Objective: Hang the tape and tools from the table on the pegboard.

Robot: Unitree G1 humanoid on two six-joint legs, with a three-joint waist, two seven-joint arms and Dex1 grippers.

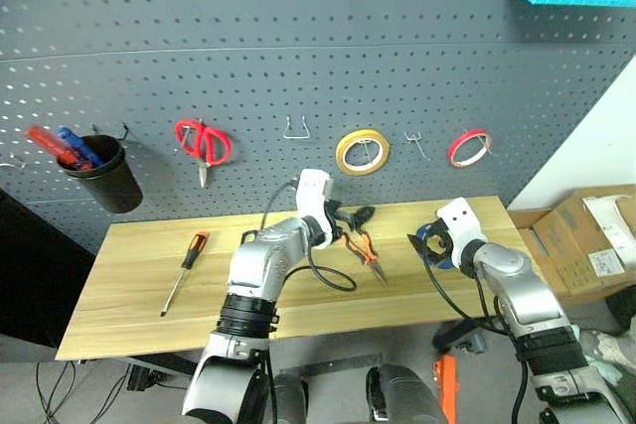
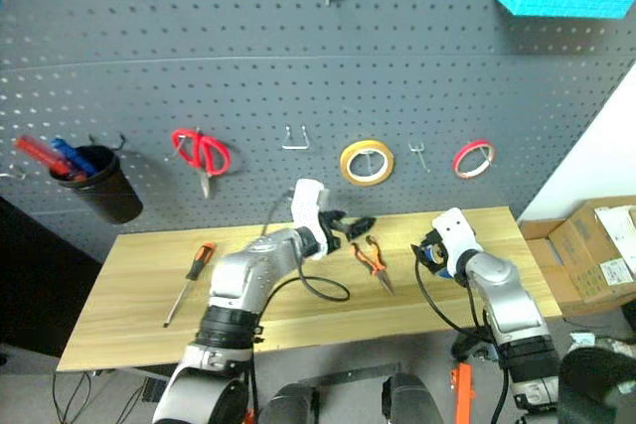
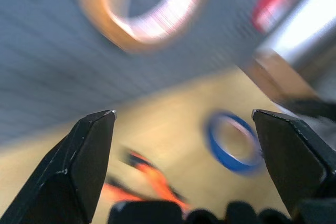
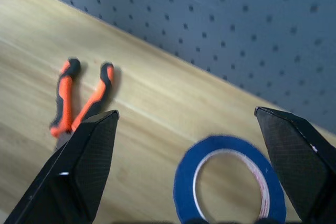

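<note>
Tape: blue ring flat on table, right gripper spread above it.
Left gripper: spread, empty.
Next: lower, pinch the rim.

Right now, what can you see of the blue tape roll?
The thin blue ring-shaped roll of tape lies flat on the pale-yellow wooden plank table, towards its right end, near the dark grey pegboard. Its inner rim looks pale, its centre hollow. The right gripper hangs just above it, jaws open to either side; no contact shows.
</note>
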